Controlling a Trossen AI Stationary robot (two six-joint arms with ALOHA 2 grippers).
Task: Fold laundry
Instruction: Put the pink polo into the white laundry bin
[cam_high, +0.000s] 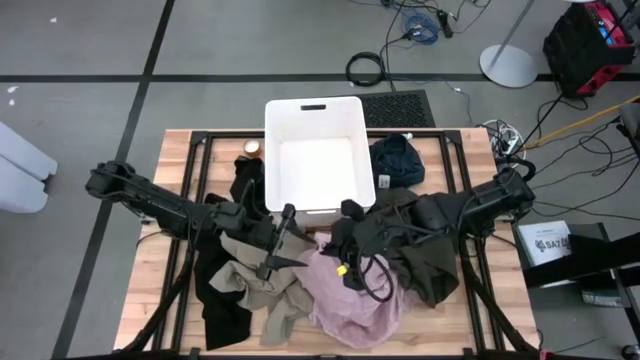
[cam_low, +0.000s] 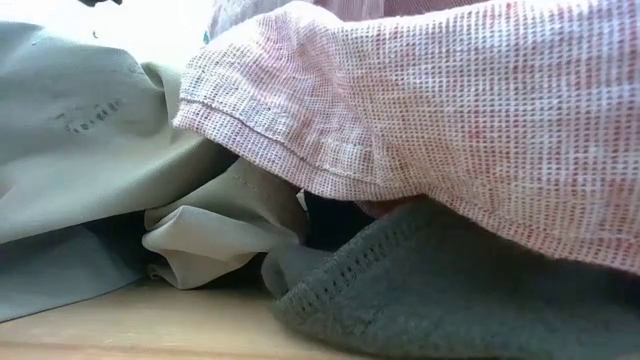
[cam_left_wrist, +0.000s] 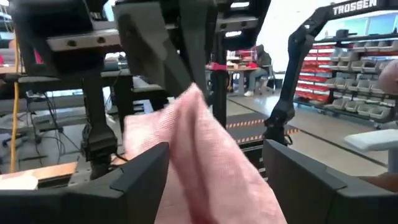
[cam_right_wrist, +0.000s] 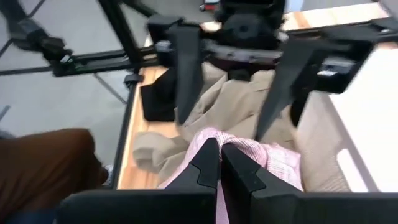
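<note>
The wooden table (cam_high: 150, 290) carries a heap of clothes and a white bin (cam_high: 315, 150). The bin stands at the far edge, just beyond the left pincer (cam_high: 283, 240). Directly beneath that pincer lies the beige-tan garment (cam_high: 262, 285), with a black garment (cam_high: 218, 300) on its outer side. The pale pink garment (cam_high: 350, 305) spreads between the left pincer and the right pincer (cam_high: 345, 262). The dark olive-grey garment (cam_high: 435, 265) lies under the right arm, and the navy blue garment (cam_high: 398, 160) sits beyond it, beside the bin.
</note>
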